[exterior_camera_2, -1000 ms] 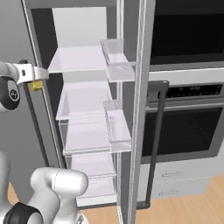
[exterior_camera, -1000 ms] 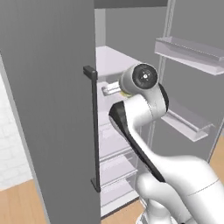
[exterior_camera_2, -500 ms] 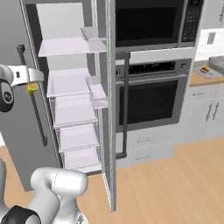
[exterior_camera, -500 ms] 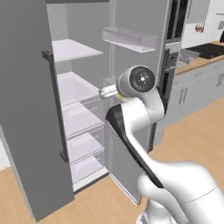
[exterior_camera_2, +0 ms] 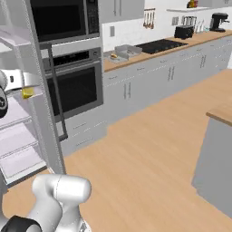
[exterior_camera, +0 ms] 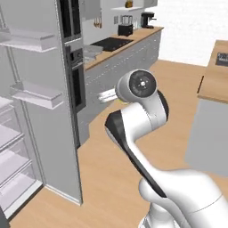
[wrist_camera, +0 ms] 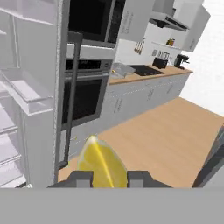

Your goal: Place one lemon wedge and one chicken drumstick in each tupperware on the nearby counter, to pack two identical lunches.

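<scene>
Yellow lemon wedge [wrist_camera: 102,164] sits clamped in the claw [wrist_camera: 105,178], a dark fingertip on each side of it, held in the air beside the open fridge door [wrist_camera: 41,109]. Beyond stands the black wall oven [exterior_camera_2: 74,88]. Farther off, on the wooden counter [exterior_camera_2: 149,50], two grey tupperware trays [exterior_camera_2: 121,51] lie just beside the black cooktop [exterior_camera_2: 161,45].

The open fridge door [exterior_camera_2: 43,113], edge-on at left in the right base view, stands just beside the gripper [exterior_camera_2: 25,86] and blocks it on that side. Beyond it the wall oven [exterior_camera_2: 77,86] closes the left centre. Wooden floor [exterior_camera_2: 154,140] lies bare through the middle toward the counter [exterior_camera_2: 181,44] at upper right. A grey island [exterior_camera_2: 215,158] bounds the right edge.
</scene>
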Robot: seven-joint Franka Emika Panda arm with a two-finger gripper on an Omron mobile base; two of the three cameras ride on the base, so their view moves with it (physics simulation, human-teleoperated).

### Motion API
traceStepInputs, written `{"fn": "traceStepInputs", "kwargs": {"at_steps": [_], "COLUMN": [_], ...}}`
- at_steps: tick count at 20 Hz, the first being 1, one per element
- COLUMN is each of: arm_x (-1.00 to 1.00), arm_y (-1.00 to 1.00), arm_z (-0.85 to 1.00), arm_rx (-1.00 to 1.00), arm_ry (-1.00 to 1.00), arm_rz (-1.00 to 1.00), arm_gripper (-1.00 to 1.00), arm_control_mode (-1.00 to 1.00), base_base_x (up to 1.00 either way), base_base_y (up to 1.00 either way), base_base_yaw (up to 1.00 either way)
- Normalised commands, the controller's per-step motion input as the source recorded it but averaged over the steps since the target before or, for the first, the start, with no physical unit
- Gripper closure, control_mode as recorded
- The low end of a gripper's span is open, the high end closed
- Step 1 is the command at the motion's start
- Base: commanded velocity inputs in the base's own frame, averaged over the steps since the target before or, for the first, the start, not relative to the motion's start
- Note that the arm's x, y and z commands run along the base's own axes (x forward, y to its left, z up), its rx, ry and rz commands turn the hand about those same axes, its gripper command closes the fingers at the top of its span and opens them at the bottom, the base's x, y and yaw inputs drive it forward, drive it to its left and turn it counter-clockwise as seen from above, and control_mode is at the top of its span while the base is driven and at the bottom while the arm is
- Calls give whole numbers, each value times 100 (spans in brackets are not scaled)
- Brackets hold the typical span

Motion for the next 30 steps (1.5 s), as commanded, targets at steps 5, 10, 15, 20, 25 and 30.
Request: {"fn": "traceStepInputs", "kwargs": {"at_steps": [5, 10, 15, 20, 25, 30], "arm_x": [0, 0, 0, 0, 0, 0], "arm_y": [0, 0, 0, 0, 0, 0], "arm_z": [0, 0, 0, 0, 0, 0], "arm_rx": [0, 0, 0, 0, 0, 0], "arm_ry": [0, 0, 0, 0, 0, 0], "arm_rz": [0, 0, 0, 0, 0, 0], "arm_gripper": [100, 100, 100, 100, 100, 100], "arm_control_mode": [100, 100, 100, 100, 100, 100], "base_base_x": [39, 100, 100, 100, 100, 100], "base_base_y": [-99, -32, 0, 0, 0, 0], "base_base_yaw": [-48, 0, 20, 31, 41, 34]}}
